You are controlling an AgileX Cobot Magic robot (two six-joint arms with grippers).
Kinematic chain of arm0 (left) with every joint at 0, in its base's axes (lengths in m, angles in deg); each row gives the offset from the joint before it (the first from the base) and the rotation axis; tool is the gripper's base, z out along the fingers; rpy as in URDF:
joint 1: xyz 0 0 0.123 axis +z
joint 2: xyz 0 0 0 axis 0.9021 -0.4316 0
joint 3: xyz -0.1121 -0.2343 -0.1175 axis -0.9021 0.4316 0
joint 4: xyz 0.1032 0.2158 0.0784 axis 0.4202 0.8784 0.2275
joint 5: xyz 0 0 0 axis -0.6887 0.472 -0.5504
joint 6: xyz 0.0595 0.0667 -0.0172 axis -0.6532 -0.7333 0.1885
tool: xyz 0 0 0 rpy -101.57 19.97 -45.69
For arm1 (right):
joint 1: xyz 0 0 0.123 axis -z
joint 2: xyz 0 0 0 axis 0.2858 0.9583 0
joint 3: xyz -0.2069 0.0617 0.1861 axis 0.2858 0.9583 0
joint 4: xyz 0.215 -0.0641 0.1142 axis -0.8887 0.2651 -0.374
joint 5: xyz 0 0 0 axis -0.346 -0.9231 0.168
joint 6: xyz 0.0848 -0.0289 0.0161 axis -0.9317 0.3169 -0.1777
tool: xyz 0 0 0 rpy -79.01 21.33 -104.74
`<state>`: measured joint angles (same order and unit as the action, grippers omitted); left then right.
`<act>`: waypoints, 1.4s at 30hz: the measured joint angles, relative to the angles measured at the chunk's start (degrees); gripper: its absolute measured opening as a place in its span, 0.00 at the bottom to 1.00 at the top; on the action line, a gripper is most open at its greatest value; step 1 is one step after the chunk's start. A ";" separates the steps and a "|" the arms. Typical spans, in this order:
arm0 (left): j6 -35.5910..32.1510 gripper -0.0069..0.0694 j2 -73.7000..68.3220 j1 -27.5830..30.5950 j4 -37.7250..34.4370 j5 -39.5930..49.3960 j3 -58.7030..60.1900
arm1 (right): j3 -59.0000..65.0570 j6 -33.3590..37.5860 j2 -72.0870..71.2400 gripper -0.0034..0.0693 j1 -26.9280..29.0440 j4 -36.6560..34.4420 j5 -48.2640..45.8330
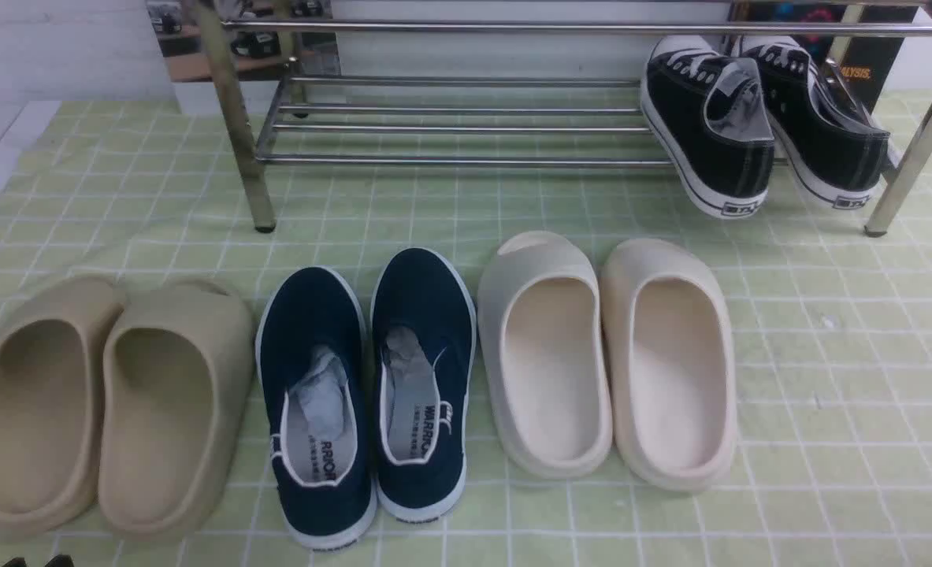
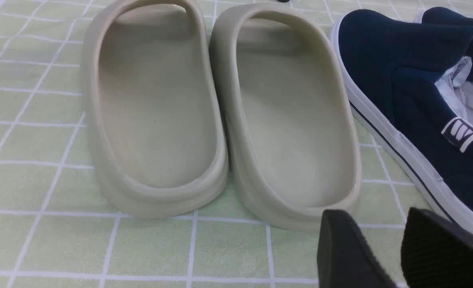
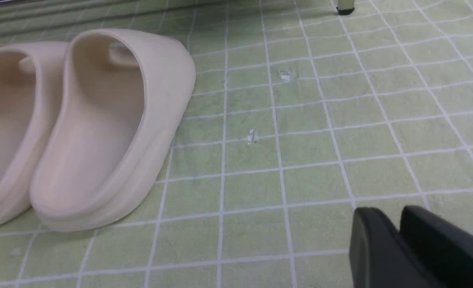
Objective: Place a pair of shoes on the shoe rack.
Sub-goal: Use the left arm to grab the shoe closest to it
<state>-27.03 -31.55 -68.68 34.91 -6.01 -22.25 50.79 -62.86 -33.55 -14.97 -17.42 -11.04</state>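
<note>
The pair of navy slip-on shoes, the left one and the right one, stands side by side on the green checked mat, toes toward the chrome shoe rack at the back. Grey paper fills both. My left gripper is open and empty, low over the mat, just behind a beige slipper. Its fingertips barely show in the front view. My right gripper is part open and empty over bare mat, to the right of the cream slippers; the front view does not show it.
Beige slippers stand left of the navy pair, cream slippers to its right. Black lace-up sneakers sit tilted on the rack's right end. A rack foot stands on the mat ahead of the right gripper.
</note>
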 joint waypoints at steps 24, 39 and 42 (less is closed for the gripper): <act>0.00 0.40 0.00 0.00 0.00 -1.16 0.00 | 0.00 0.00 0.00 0.26 0.00 0.00 0.00; -1.28 0.40 0.00 0.00 0.81 -19.53 0.00 | 0.00 0.00 0.00 0.28 0.00 0.00 0.00; -1.30 0.40 0.00 0.00 0.86 -24.49 0.00 | 0.00 0.12 0.00 0.29 0.00 0.00 0.00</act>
<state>-28.33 -31.55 -68.68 35.77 -30.50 -22.25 50.79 -62.74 -33.55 -14.97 -17.42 -11.04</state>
